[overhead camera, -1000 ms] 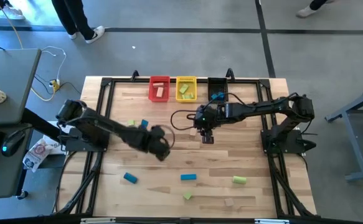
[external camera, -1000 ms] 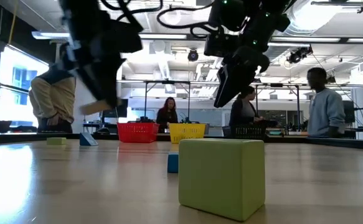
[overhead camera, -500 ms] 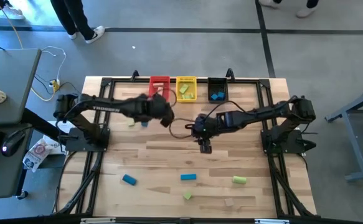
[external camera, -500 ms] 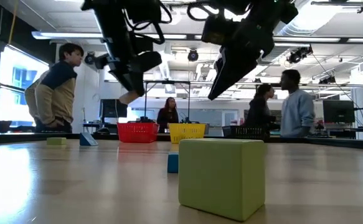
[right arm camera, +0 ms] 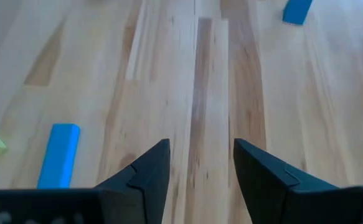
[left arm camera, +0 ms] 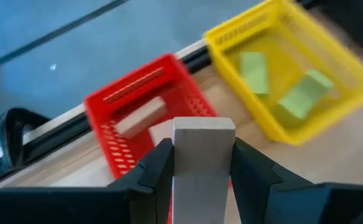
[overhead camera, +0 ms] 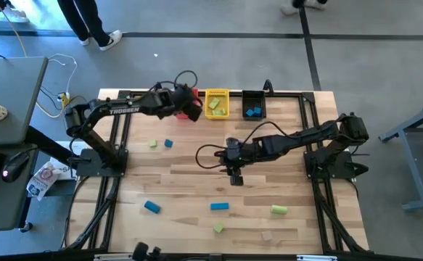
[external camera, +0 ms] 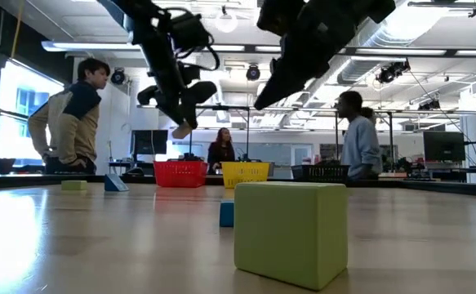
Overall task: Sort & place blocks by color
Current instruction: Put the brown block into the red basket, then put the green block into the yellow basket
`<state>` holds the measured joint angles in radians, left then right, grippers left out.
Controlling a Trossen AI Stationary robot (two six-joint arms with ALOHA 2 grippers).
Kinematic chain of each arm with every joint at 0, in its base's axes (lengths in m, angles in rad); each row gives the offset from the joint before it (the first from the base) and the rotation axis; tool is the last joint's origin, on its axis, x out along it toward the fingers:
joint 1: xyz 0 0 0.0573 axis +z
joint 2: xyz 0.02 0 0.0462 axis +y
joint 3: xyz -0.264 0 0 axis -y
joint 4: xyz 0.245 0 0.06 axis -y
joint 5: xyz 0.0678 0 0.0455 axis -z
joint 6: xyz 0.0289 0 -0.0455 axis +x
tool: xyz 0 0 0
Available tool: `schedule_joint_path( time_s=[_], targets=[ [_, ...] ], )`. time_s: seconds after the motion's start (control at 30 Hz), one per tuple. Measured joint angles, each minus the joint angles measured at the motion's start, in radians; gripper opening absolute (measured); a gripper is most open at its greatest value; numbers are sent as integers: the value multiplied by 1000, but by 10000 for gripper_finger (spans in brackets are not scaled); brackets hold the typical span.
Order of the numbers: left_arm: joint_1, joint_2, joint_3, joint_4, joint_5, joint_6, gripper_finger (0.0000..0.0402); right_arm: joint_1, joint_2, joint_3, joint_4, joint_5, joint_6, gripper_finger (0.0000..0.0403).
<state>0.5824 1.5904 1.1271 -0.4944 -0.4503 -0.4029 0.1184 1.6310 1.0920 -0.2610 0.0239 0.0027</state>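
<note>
My left gripper (overhead camera: 188, 107) hangs over the red bin (left arm camera: 131, 93) at the table's far edge, shut on a pale wood bar (left arm camera: 203, 140). A wood block (left arm camera: 141, 118) lies in that bin. The yellow bin (overhead camera: 217, 103) beside it holds green blocks (left arm camera: 254, 71). The black bin (overhead camera: 252, 105) holds blue ones. My right gripper (overhead camera: 234, 176) stands open above the bare middle of the table. Loose blocks lie on the wood: a blue bar (right arm camera: 58, 163), a blue block (overhead camera: 151, 207), a green block (overhead camera: 278, 209), and several more. My left gripper pinches the wood bar's two long sides (left arm camera: 182, 155) between its two fingers (left arm camera: 156, 167). The bar lies along the fingers, and its free end sticks out past their tips. The fingers slant down toward the far edge. The bar is lifted clear, above the red bin.
A green block (overhead camera: 152, 143) and a blue one (overhead camera: 168, 143) lie at the left of the table. A big green cube (external camera: 291, 233) sits near the front edge. A black frame borders the table. People stand in the room beyond it.
My left gripper has swung from the middle of the table toward the far edge, turning as it went. It has carried the wood bar clear of the table to above the red bin. My right gripper has drifted a little toward the near edge and stayed open.
</note>
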Motion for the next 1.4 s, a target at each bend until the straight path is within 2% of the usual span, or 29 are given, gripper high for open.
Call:
schedule_joint_path(
  time_s=[0.23,0.57,0.83,1.03,1.23,1.4],
  targets=[
    [110,71,0,-1,124,4,104,27,0,0,34,4,0,163],
    [165,123,0,26,232,30,117,34,0,0,21,-25,16,163],
    [180,123,0,21,239,58,164,34,0,-1,-4,-135,-72,163],
    [179,123,0,21,312,59,201,48,0,-1,-12,-165,-59,163],
    [173,90,0,20,468,79,208,84,0,-1,-159,-111,26,163],
    [135,37,0,20,480,100,209,117,0,-1,-287,-80,118,163]
  ],
)
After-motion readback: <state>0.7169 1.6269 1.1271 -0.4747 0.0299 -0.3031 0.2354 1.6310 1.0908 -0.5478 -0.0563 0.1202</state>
